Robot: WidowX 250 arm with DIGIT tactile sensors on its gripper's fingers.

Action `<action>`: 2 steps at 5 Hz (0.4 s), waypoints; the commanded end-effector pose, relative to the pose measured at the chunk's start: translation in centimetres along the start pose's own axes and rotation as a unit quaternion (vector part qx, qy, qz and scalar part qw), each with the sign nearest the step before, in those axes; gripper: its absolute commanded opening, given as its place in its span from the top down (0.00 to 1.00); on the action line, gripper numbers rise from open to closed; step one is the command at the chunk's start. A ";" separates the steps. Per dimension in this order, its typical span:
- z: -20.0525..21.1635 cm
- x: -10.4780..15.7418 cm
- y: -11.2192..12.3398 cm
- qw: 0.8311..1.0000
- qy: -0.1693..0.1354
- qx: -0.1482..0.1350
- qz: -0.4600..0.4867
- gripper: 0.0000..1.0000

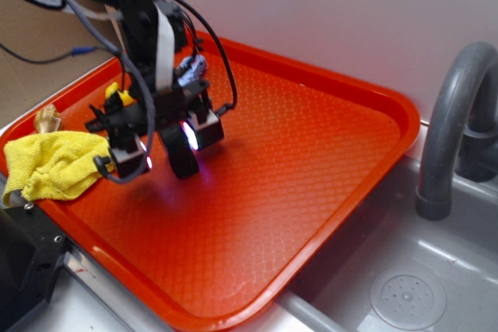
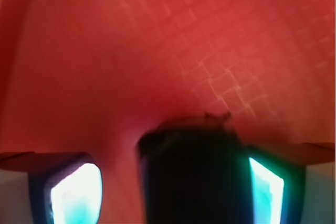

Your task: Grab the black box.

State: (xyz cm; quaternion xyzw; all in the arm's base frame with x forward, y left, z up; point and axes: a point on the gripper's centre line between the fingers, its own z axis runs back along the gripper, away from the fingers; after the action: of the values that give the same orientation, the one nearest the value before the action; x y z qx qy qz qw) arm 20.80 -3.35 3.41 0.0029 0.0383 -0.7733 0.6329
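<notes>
Exterior view: the gripper (image 1: 166, 149) hangs low over the left half of the red tray (image 1: 327, 153), its two lit pads glowing. Between them sits the black box (image 1: 180, 159), a dark rounded block seemingly at tray level. The wrist view agrees: the box (image 2: 194, 177) fills the lower centre, flanked by one lit finger (image 2: 73, 192) on the left and another at the right edge.

Pincer state: the fingers bracket the box closely, the right one apparently against its side, the left with a strip of tray showing between. They are not actually pinching it yet.

Handling, as we judge it: rigid, light, glossy — so likely slippery on smooth pads. Rounded edges give little to catch; best taken across two opposite flat sides, low and centred, with a firm squeeze before any lift.

Surroundings: a yellow cloth (image 1: 54, 165) lies over the tray's left rim, near the gripper but apart from it. A small brass-coloured object (image 1: 48, 120) sits behind the cloth, and something yellow (image 1: 118, 96) shows behind the arm, partly hidden. A grey faucet (image 1: 451, 130) and sink basin (image 1: 405, 293) lie well off to the right. Nothing stands between fingers and box; the arm's own dangling cables come closest.
</notes>
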 end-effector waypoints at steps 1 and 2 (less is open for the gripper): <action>2.2 0.0 -0.8 0.997 0.052 0.024 0.047 1.00; 7.0 -1.1 -2.0 0.981 0.032 0.075 0.175 1.00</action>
State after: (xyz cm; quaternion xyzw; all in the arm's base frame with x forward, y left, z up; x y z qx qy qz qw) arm 19.63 -1.85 9.87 0.0674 0.0164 -0.6566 0.7511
